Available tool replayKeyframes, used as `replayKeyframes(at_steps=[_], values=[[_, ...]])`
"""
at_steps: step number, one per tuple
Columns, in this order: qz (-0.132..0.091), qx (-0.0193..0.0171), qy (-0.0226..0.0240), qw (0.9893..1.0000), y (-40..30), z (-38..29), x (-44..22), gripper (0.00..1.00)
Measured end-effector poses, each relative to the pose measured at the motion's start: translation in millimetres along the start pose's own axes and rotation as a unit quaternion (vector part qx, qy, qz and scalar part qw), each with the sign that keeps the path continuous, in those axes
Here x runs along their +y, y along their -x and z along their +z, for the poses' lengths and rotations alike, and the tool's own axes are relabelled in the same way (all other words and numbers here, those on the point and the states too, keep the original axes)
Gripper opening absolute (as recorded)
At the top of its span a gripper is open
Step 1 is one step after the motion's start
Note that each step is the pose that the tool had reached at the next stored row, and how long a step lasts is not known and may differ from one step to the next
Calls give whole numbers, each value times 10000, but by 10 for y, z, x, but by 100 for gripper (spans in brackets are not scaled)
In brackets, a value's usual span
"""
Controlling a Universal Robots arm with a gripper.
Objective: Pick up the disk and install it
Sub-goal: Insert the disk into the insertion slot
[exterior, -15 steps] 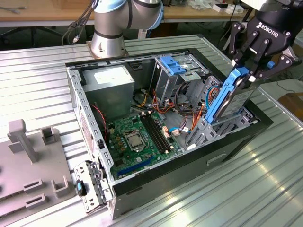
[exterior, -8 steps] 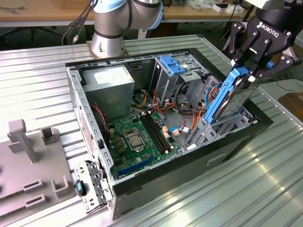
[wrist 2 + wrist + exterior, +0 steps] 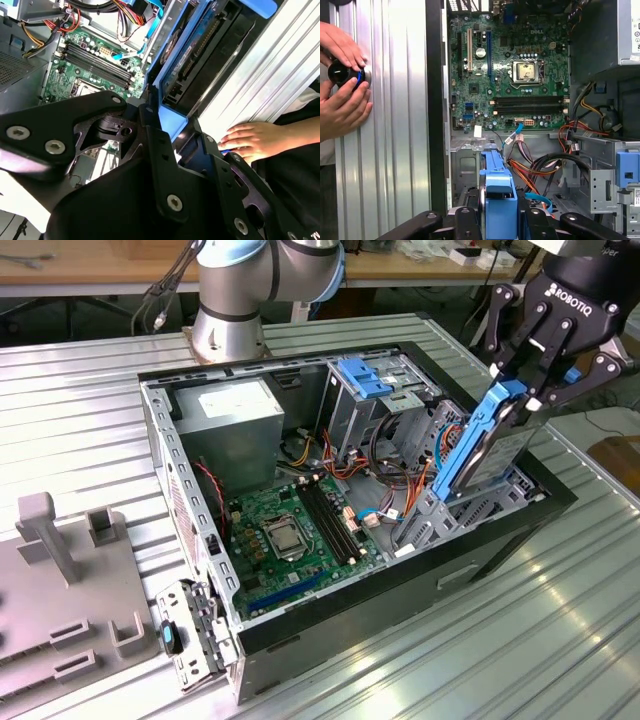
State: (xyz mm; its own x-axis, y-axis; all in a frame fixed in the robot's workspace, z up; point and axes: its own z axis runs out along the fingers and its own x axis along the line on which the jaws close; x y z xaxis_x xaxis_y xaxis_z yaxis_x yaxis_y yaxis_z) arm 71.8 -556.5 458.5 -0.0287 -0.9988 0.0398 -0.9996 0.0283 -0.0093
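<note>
Pickup done: your gripper (image 3: 527,393) had fingers clamped on blue bracket of disk (image 3: 499,455), held tilted above drive bay (image 3: 445,515). Seating not yet done.

**A:** so where's everything sitting relative to the gripper (image 3: 532,397)?

**B:** the disk (image 3: 492,445) is pinched between its fingers and hangs tilted right under it, lower end down in the case (image 3: 480,545). motherboard (image 3: 285,530) lies on the case floor beyond the disk, power supply (image 3: 235,425) at the far end. a person's hands (image 3: 342,100) are on the table (image 3: 395,150), outside the case wall.
</note>
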Motion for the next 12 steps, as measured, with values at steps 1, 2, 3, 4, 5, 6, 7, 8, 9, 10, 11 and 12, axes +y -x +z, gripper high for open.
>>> replayKeyframes(at_steps=[1,2,3,4,5,6,7,8,9,10,11,12], values=[[0,0,0,10000,0,-4,-1,37],[0,-1,0,10000,0,-4,-1,37],[0,0,0,10000,0,-4,-2,37],[0,0,1,10000,0,-4,-2,37],[0,0,2,10000,0,-4,-3,37],[0,0,2,10000,0,-4,-4,37],[0,0,2,10000,0,-4,-6,37],[0,0,2,10000,0,-3,-7,37],[0,-1,2,10000,0,-2,-9,37],[0,-2,3,10000,0,-1,-12,37],[-1,-8,3,10000,1,2,-17,37],[0,-13,3,10000,1,4,-19,37]])
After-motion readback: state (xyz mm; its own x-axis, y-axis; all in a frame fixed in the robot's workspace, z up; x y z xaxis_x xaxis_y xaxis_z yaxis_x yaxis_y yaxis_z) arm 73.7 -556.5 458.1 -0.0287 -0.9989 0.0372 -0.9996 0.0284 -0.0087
